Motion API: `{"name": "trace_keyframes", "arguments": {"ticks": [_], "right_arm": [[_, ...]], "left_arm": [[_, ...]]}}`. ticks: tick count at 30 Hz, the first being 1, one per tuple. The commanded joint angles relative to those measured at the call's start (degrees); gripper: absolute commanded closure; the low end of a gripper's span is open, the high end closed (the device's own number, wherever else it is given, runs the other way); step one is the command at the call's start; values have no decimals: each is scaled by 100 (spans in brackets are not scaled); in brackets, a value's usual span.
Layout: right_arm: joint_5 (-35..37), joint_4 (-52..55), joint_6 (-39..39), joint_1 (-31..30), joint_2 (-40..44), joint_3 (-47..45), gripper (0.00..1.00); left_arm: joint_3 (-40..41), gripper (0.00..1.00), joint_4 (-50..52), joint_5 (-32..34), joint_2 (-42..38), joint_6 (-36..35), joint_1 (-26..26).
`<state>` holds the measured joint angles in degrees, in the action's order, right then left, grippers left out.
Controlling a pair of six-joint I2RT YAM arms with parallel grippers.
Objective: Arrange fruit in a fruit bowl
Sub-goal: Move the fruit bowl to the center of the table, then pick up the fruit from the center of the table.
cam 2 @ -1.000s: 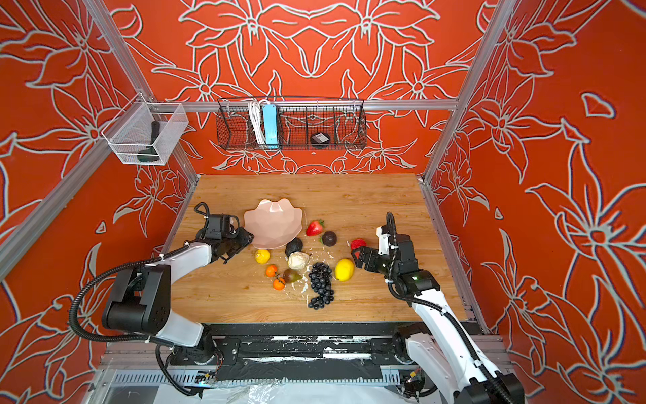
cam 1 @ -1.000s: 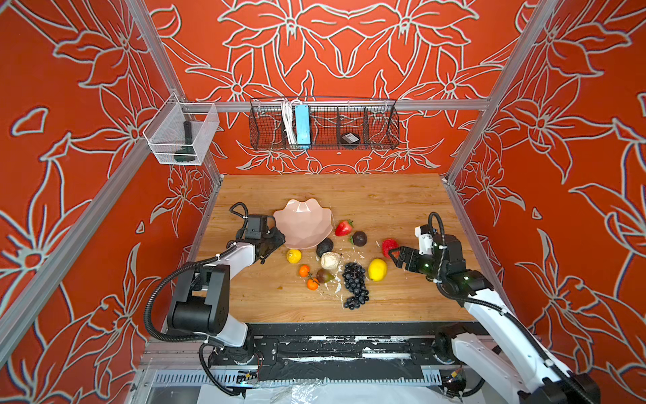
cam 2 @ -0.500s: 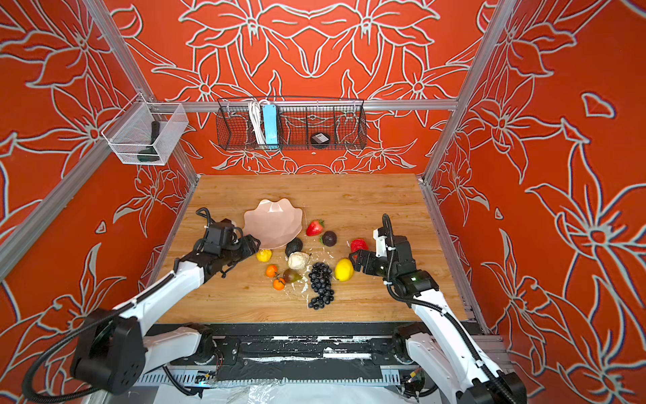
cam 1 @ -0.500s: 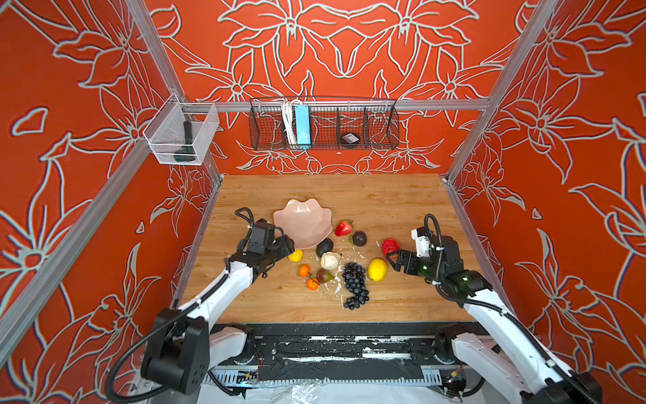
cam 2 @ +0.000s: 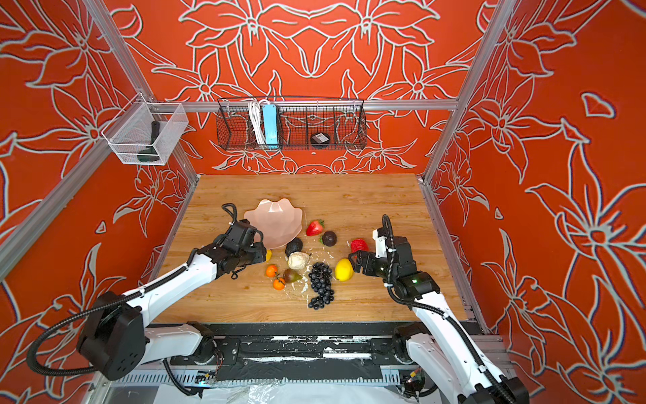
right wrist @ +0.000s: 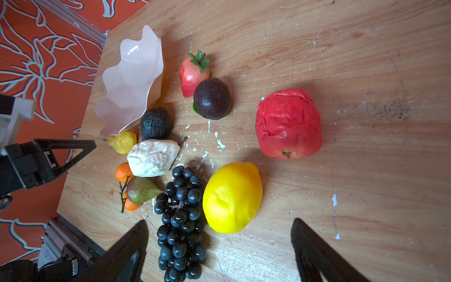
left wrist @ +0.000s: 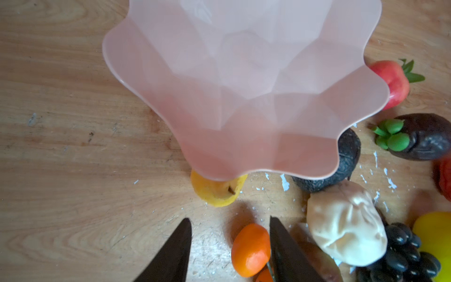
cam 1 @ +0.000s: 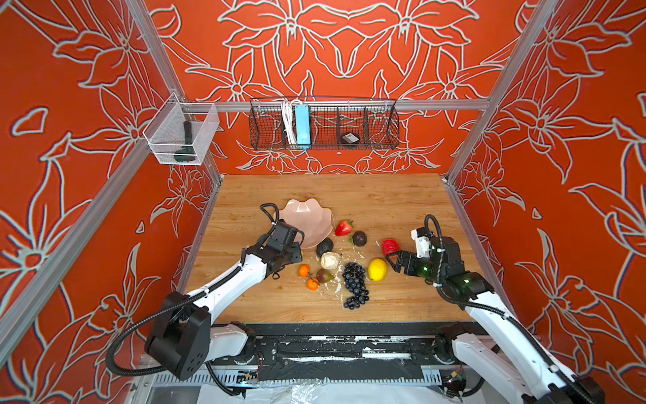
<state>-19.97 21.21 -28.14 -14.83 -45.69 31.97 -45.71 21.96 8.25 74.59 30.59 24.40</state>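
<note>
2 fingers (left wrist: pixel 170 256) of my left gripper (left wrist: pixel 229 219) stand half apart, holding nothing, a small orange (left wrist: pixel 250 249) just beside 1. That arm stretches low to the pink bowl (left wrist: pixel 170 97). My right gripper (right wrist: pixel 219 219) gapes wide, empty, facing the lemon (right wrist: pixel 231 197); the fruit lies on the table (cam 1: pixel 384 196).
</note>
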Motion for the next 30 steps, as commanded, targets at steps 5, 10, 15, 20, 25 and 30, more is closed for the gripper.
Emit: {"name": "trace_keyframes", "arguments": {"ticks": [5, 10, 15, 20, 25, 30], "right_arm": [[37, 108, -25, -46, 96, -107, 8], [39, 106, -25, -49, 99, -113, 8], [98, 136, -33, -53, 135, -119, 8], [63, 138, -25, -48, 123, -121, 8], [59, 120, -40, -54, 123, -138, 8], [46, 112, -51, -55, 111, -156, 9]], "left_arm": [[-436, 57, 427, 555, 522, -200, 220], [-557, 60, 490, 747, 748, -258, 280], [-570, 62, 406, 792, 909, -328, 284], [-619, 64, 398, 826, 1044, -339, 291], [-649, 68, 397, 862, 1117, -360, 286], [-671, 70, 380, 920, 1162, -386, 293]]}}
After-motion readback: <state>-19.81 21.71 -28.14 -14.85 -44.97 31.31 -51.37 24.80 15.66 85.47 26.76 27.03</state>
